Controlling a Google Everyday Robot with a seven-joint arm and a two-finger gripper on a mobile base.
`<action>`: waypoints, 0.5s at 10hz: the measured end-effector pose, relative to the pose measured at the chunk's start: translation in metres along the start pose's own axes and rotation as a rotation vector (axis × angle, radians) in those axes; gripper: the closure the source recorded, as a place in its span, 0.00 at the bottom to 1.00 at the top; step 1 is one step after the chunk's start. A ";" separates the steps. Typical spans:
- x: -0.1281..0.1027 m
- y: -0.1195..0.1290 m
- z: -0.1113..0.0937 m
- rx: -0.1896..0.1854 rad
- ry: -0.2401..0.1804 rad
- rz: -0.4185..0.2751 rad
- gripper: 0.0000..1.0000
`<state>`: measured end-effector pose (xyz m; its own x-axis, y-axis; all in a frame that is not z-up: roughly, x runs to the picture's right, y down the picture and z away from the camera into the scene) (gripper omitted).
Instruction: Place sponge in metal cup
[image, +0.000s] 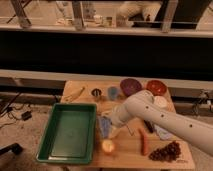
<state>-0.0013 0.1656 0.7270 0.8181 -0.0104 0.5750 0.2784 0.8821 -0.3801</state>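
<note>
The sponge (104, 128) is a light-blue block raised above the wooden table (125, 150), just right of the green tray. My gripper (110, 119) sits low at the end of the white arm (150, 112), right over the sponge's far end, fingers shut. It grips the sponge. The metal cup (96, 92) stands upright at the back of the table, beyond the gripper and a little to its left, apart from it.
A green tray (52, 145) fills the table's left side. At the back stand a blue cup (113, 92), purple bowl (130, 86) and red bowl (156, 87); a banana (75, 94) lies back left. An orange fruit (108, 146), carrot (144, 141) and grapes (167, 151) lie near the front.
</note>
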 end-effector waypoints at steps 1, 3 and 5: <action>-0.006 -0.010 0.002 0.011 -0.005 -0.015 1.00; -0.021 -0.032 0.010 0.030 -0.013 -0.052 1.00; -0.024 -0.056 0.009 0.055 -0.011 -0.085 1.00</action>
<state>-0.0404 0.1205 0.7410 0.7868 -0.0814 0.6118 0.3182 0.9029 -0.2891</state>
